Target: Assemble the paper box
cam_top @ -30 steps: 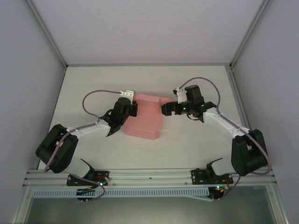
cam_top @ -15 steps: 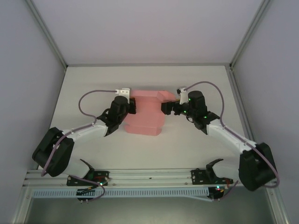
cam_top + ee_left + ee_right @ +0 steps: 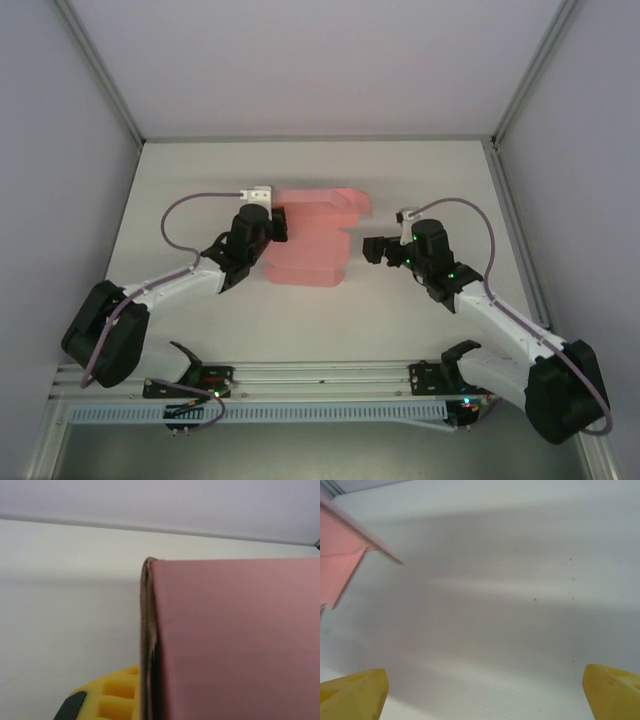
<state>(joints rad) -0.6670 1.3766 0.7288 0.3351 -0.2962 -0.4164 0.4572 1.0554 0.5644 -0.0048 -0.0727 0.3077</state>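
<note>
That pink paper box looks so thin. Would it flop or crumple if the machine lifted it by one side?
Probably light and bendy: the paper box is thin card, its edge slightly wavy in the left wrist view. Its loose flap at the far right would likely swing. Too flat to roll, I'd guess.

White matte table (image 3: pixel 200 180) with a bare top; the right wrist view shows a few tiny dark specks (image 3: pixel 535 600) on it. It is closed in on three sides by a back wall (image 3: pixel 320 60), left wall (image 3: pixel 50 200) and right wall (image 3: pixel 590 180), all plain pale grey with a lavender tint. An aluminium left post (image 3: pixel 100 72) and right post (image 3: pixel 535 72) run along the back corners. At the near edge is a silver extrusion rail (image 3: pixel 320 375), then a white slotted strip (image 3: pixel 320 412), then a dark grey surface (image 3: pixel 300 458) below. The light is even and diffuse, with soft broad shadows on the tabletop. In the left wrist view the wall meets the table in a straight seam.
</note>
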